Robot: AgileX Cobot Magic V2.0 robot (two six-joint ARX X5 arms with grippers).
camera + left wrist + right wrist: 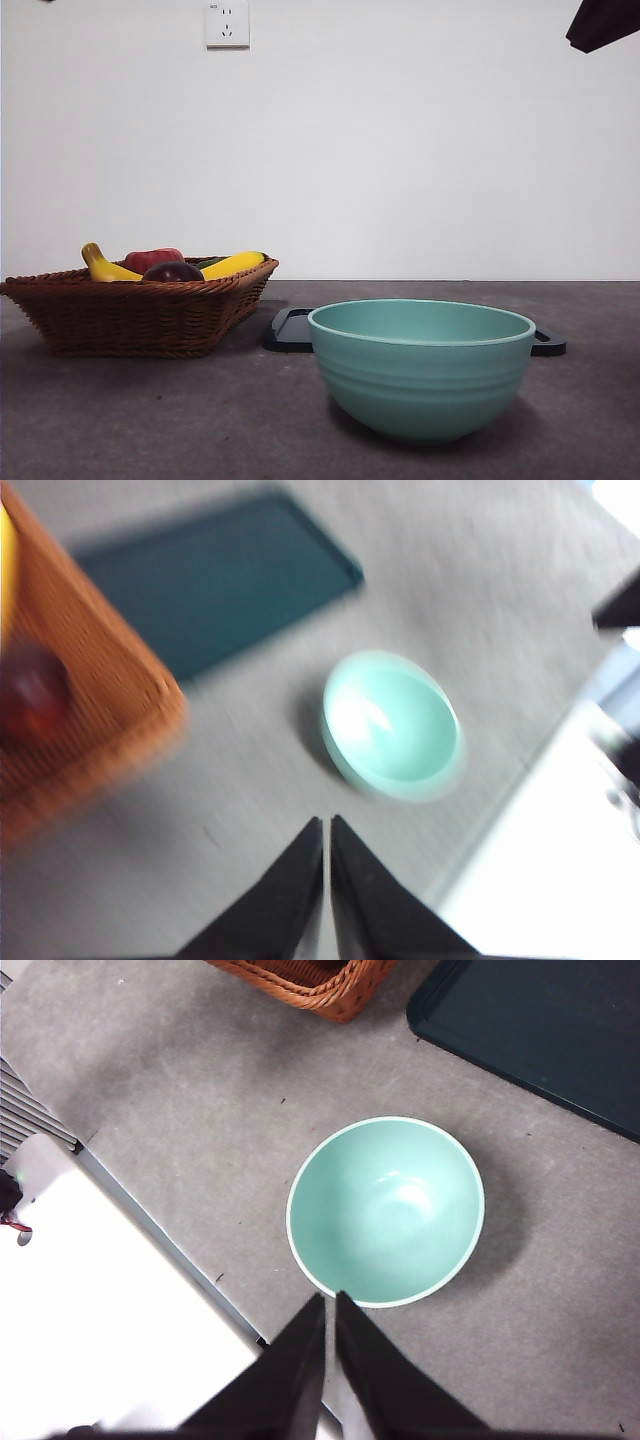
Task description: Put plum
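Observation:
The plum [172, 271], dark maroon and glossy, lies in the brown wicker basket [140, 310] at the left. In the blurred left wrist view it shows as a dark red ball [32, 692] inside the basket [110, 710]. The empty teal bowl [421, 366] stands at the front right; it also shows in the left wrist view [392, 725] and the right wrist view [385, 1210]. My left gripper [327, 825] is shut and empty, high up, out of the front view at its top left. My right gripper [329, 1300] is shut and empty, high up, off to the right of the bowl.
Yellow bananas [235, 264] and a red fruit [152, 258] share the basket. A dark tray [292, 330] lies flat behind the bowl, also in the wrist views [220, 580] [540, 1030]. A dark arm tip [603, 22] shows at the top right corner.

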